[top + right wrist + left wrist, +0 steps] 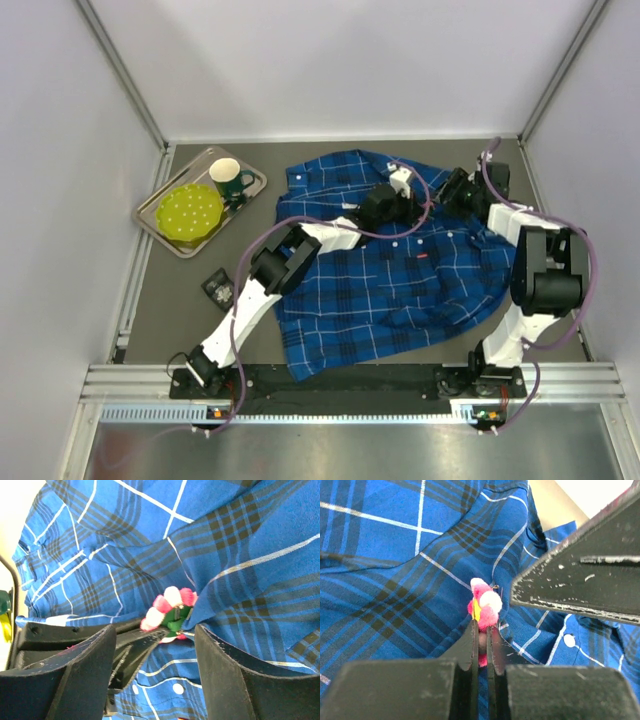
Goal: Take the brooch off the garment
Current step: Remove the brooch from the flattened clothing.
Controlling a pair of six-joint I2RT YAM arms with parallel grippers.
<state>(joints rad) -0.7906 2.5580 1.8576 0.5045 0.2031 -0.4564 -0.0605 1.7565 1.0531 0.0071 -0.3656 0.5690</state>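
The left gripper [481, 630] had the brooch [484, 607] pinched tight, jaws almost together on the lower part of that pink-and-white pom-pom piece, a flash of yellow showing at its side. The brooch sat on the garment [380, 290], in its far half, with the plaid cloth bunched around it. The right gripper [155, 637] stood wide, one finger on either side of the brooch, gripping nothing. The garment lay spread across the counter [170, 320] ahead of both arms. Off to the left, a tray [150, 213] carried a green mug [230, 180] and a yellow-green dish [190, 212].
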